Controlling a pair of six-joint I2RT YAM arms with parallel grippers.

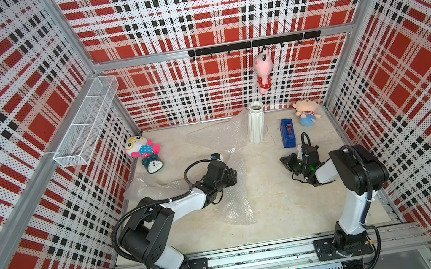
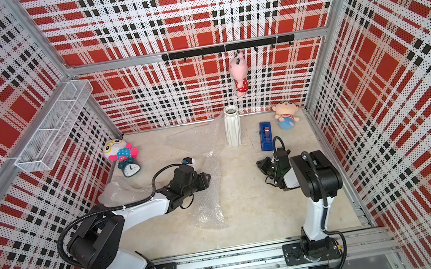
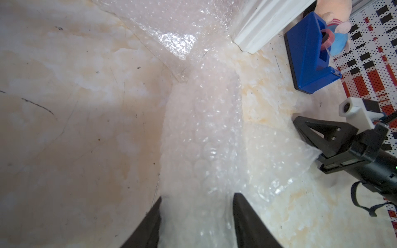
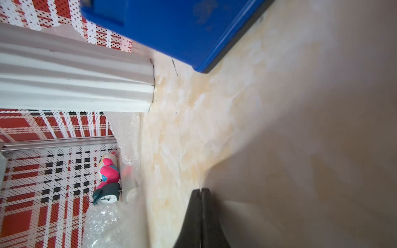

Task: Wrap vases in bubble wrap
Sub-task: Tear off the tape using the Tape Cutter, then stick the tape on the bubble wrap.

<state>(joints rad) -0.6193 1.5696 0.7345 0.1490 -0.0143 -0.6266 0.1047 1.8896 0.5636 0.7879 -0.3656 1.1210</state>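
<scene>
Tape dispenser (image 4: 171,28) blurred, cut off by frame edge; vase (image 4: 75,81) top out of frame.

Perforated walls (image 1: 207,12) in red, black and white plaid enclosed a beige marbled floor (image 1: 269,190). A white mesh shelf (image 1: 85,125) was mounted left, a black hook rail (image 1: 253,43) far.

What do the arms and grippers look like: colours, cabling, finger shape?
Both match: left arm and right arm have white link shells and black joint housings, on black base plates. A black corrugated hose loops along each. The left gripper and right gripper have matte black, wedge-shaped fingers tapering to points. A green light glows near the right wrist.
</scene>
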